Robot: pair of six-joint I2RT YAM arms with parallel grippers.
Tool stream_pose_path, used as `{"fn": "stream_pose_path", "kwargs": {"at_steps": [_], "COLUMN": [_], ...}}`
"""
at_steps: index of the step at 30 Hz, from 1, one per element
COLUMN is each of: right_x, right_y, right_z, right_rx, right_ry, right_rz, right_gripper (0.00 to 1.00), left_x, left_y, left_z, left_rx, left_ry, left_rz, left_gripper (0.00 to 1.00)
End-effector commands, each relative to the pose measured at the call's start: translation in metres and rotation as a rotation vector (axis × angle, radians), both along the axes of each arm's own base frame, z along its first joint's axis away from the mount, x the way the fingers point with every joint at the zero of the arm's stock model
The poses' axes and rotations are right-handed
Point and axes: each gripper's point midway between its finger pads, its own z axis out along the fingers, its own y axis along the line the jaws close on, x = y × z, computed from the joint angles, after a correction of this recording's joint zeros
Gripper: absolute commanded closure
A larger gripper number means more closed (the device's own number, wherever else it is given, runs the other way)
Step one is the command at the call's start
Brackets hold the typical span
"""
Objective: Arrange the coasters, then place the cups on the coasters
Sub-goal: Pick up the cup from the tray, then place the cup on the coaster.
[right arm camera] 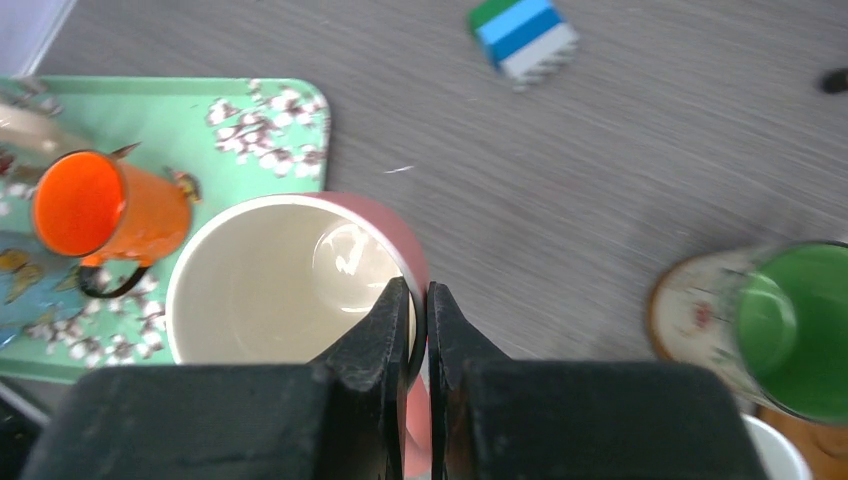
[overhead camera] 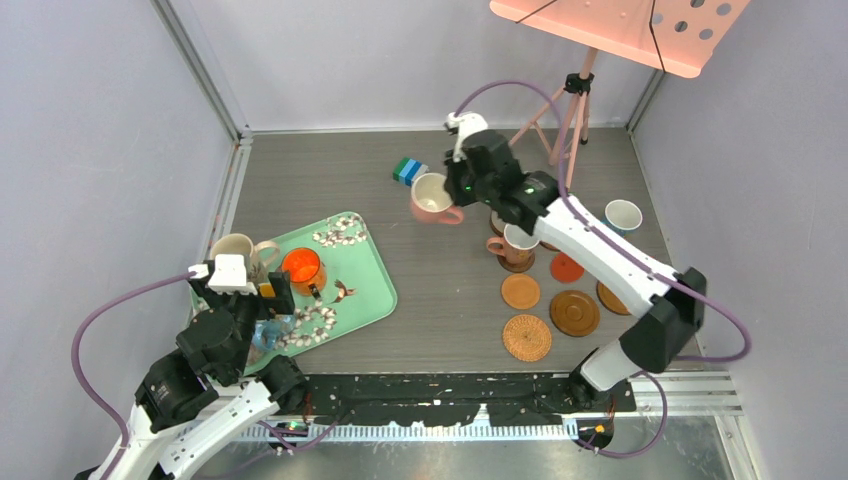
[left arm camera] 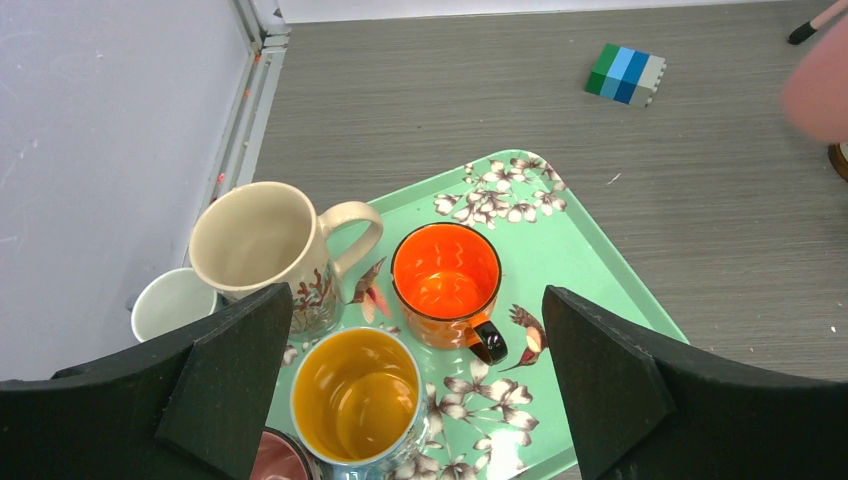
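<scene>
My right gripper (right arm camera: 419, 300) is shut on the rim of the pink cup (right arm camera: 290, 285), one finger inside and one outside. It holds that cup (overhead camera: 432, 197) above the table's middle. My left gripper (left arm camera: 416, 300) hangs open over the tray (left arm camera: 590, 270), nothing between its fingers. Below it stand the cream cup (left arm camera: 255, 240), the orange-inside cup (left arm camera: 446, 275) and the yellow-inside cup (left arm camera: 355, 395). At the right lie the wicker coaster (overhead camera: 527, 337), a dark brown coaster (overhead camera: 574, 312), a tan coaster (overhead camera: 520, 291) and a red-orange coaster (overhead camera: 567, 267). A green-inside cup (right arm camera: 795, 335) stands on a coaster (right arm camera: 690, 300).
A blue-green toy block (overhead camera: 409, 170) lies at the back of the table. A mauve cup (overhead camera: 515, 245) sits on a coaster under the right arm, and a light blue cup (overhead camera: 623, 215) stands at the far right. A pink stand's legs (overhead camera: 570, 120) rise at the back.
</scene>
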Motion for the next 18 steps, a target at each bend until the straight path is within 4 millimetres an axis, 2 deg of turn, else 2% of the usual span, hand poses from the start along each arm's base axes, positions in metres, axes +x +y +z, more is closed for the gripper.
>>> {"fn": "stream_pose_path", "kwargs": {"at_steps": [1,4,10,15,18], "right_x": [0.007,0.015,0.020,0.025,0.028], "right_y": [-0.066,-0.121,-0.211,-0.263,-0.283], "right_z": [0.075,0.086,0.078,0.067,0.057], "right_rx": [0.051,0.016,-0.049,-0.097,-0.110], "right_ry": [-0.190,-0.227,-0.237,-0.223,-0.206], "right_rz": [-0.130,-0.256,-0.457,-0.592,-0.661], "right_gripper": [0.95,0.95,0.95,0.95,0.95], "left_x": [0.004,0.006,0.009,0.011,0.011], "left_y": [-0.003,-0.010,-0.018,-0.022,-0.021], "left_z": [0.004,0.002,-0.002,-0.004,-0.004], "left_rx": [-0.017,-0.005,0.025,0.041,0.044], "left_ry": [-0.021,-0.010,0.026,0.042,0.043], "left_rz": [0.007,-0.023,-0.046,-0.060,-0.054], "left_gripper": [0.01,0.01,0.01,0.01,0.01]}}
